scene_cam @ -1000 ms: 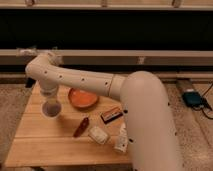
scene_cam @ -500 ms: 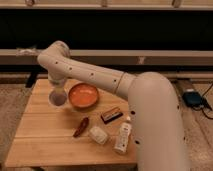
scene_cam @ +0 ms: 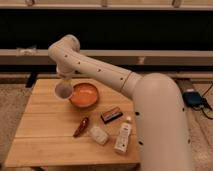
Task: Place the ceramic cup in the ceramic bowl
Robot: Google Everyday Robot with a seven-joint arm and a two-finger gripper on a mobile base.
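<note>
Ceramic cup (scene_cam: 63,91) | gripped by end effector (scene_cam: 64,85), hanging just left of ceramic bowl (scene_cam: 84,96) rim | bowl on desk (scene_cam: 45,145) | white bottle (scene_cam: 123,138) label: writing unreadable | dark packet (scene_cam: 111,114): print illegible

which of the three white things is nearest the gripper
The ceramic cup, held in the gripper beside the ceramic bowl. The white packet and the white bottle lie near the front edge of the table.
</note>
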